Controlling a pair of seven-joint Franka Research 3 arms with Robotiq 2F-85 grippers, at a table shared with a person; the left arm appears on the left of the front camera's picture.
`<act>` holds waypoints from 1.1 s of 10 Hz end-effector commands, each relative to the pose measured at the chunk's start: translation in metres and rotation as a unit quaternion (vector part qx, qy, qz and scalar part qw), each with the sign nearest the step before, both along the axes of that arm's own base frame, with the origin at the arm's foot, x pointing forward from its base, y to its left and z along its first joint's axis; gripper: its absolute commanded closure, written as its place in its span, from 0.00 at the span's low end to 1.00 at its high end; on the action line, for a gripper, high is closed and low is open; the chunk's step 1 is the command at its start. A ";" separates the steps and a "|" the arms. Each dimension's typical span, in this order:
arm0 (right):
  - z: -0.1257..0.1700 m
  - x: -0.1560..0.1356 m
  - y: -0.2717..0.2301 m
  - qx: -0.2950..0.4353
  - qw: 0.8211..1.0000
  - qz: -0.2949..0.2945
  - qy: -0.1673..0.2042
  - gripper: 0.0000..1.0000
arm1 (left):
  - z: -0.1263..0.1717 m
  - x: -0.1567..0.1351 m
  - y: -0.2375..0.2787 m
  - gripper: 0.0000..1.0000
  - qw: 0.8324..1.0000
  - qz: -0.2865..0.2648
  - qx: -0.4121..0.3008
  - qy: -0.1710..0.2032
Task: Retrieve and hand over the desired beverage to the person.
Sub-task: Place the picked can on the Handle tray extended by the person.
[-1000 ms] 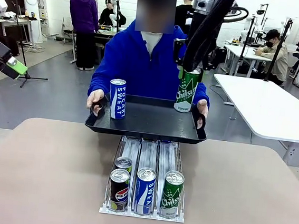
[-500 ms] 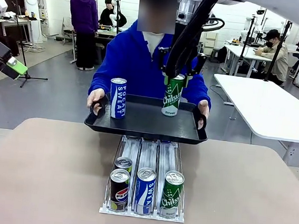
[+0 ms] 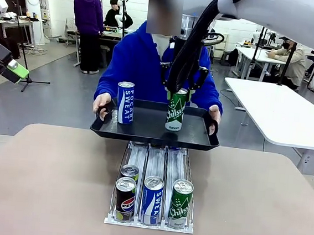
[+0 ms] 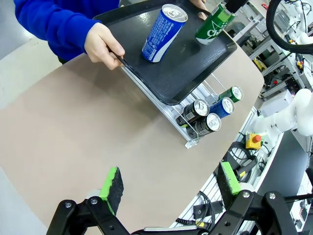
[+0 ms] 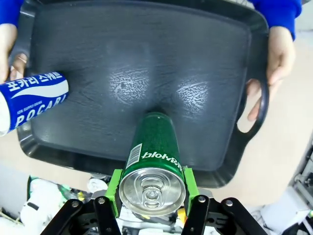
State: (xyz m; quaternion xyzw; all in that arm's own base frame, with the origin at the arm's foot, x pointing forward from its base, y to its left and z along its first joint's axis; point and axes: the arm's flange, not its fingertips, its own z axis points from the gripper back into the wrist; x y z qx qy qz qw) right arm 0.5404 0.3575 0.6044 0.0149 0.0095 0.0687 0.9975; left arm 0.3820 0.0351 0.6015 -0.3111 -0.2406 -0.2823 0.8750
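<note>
Near edge of table [image 3: 39,184]: rack [image 3: 149,223] with Pepsi can [image 3: 124,199], blue "SWEAT" can [image 3: 152,200], green "Chilsung" can [image 3: 181,203]. Beyond, black tray [image 3: 145,128] held at both handles by person [image 3: 146,61] in blue. On tray, blue Pocari Sweat can [image 3: 125,102] upright. Right gripper [image 3: 177,90] clamped on green Chilsung can [image 3: 175,109], base at tray. Left gripper [image 4: 168,183] spread wide, holding nothing, off left.

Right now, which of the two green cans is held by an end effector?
The green can on the tray, clamped near its top by the right end effector. The other green can stands untouched in the rack.
</note>
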 end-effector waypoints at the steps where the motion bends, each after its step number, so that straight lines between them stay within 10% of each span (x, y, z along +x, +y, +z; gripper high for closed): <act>1: 0.002 0.007 0.008 -0.019 1.000 -0.003 -0.007 0.42 | -0.001 -0.001 0.001 0.00 1.000 -0.004 -0.003 -0.002; 4: -0.002 0.009 0.010 -0.016 1.000 0.005 -0.007 0.35 | -0.001 -0.001 0.001 0.00 1.000 -0.004 -0.003 -0.002; 5: -0.002 0.009 0.009 -0.014 1.000 0.007 -0.006 0.00 | -0.001 -0.001 0.001 0.00 1.000 -0.004 -0.003 -0.002; 11: 0.009 0.003 0.004 -0.009 1.000 0.006 -0.017 0.00 | -0.001 -0.001 0.001 0.00 1.000 -0.004 -0.003 -0.002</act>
